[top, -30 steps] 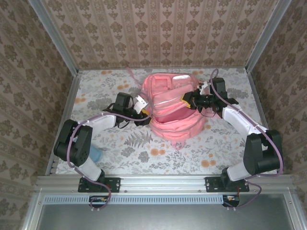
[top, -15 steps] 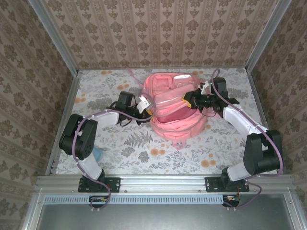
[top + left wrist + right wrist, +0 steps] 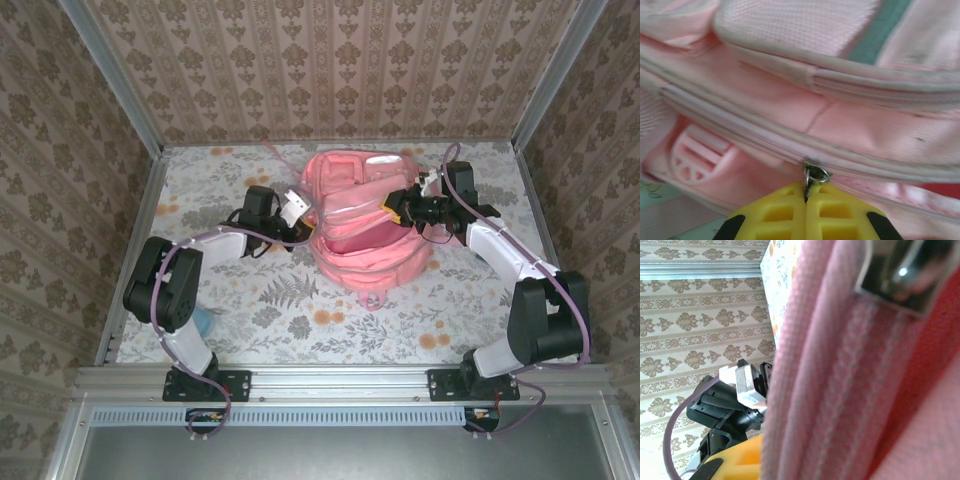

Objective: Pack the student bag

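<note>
Pink student bag (image 3: 365,240) is gripped by the right fingers (image 3: 735,462) for bracing, its zip pull (image 3: 812,176) clenched in the left fingers (image 3: 775,215).

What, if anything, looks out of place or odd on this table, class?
Nothing looks spilled or damaged. The student bag lies slumped mid-table, one thin strap trailing toward the far wall. A small light-blue thing sits apart beside the left arm, partly hidden, outside the bag.
</note>
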Motion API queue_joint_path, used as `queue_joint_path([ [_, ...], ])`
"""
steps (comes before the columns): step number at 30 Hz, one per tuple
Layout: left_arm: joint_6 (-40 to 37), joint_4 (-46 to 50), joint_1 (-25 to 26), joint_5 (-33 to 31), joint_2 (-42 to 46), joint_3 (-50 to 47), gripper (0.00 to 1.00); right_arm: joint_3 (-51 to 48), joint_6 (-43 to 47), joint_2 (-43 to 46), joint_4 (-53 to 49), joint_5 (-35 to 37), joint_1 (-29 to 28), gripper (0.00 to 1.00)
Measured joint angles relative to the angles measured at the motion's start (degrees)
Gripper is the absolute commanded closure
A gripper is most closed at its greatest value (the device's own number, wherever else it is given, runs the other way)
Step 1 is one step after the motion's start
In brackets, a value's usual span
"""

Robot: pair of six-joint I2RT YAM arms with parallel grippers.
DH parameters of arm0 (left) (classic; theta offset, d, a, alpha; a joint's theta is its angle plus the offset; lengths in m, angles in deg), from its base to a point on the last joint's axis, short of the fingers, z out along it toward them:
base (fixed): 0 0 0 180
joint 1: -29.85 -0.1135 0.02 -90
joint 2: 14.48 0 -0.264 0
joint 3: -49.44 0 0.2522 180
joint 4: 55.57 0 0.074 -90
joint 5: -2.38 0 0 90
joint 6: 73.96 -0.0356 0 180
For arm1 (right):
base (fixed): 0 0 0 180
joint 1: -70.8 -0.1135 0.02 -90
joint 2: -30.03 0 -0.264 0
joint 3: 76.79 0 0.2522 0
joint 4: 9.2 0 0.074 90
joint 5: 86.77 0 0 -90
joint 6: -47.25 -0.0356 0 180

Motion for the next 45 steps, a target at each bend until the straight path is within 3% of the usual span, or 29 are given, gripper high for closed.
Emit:
queue_joint_path([
  [5, 3.8, -1.5, 0.1, -4.2, -3.1, 1.9, 1.00, 0.0, 0.8, 0.0, 0.0, 0.0, -0.1, 1.00],
  [9, 6.5, -1.6, 0.1, -6.3, -3.3, 2.8, 0.66, 0.0, 0.8, 0.0, 0.0, -0.1, -0.1, 1.00],
  [12, 9.2, 0.2, -0.8, -9.6, -2.2, 2.9, 0.45, 0.0, 0.5, -0.4, 0.7, -0.1, -0.7, 1.00],
  [19, 20.3, 9.1, -6.3, -23.3, 12.6, -0.2, 0.15, 0.8, -0.1, -6.1, 5.9, 3.0, -5.2, 1.00],
  [25, 34.3, 26.3, -13.5, -36.8, 26.7, -3.8, 0.09, 1.5, -0.7, -8.9, 8.3, 5.2, -8.3, 1.00],
  [32, 48.0, 49.2, -21.2, -48.7, 31.8, -7.3, 0.02, 3.2, -0.7, -9.0, 7.7, 6.2, -9.1, 1.00],
  [38, 54.6, 57.6, -26.9, -52.6, 33.6, -12.7, 0.00, 3.6, -0.7, -9.4, 7.3, 6.3, -9.1, 1.00],
  [45, 58.1, 59.5, -30.6, -52.1, 36.3, -16.6, 0.00, 3.9, -0.7, -9.7, 7.3, 6.3, -9.3, 1.00],
])
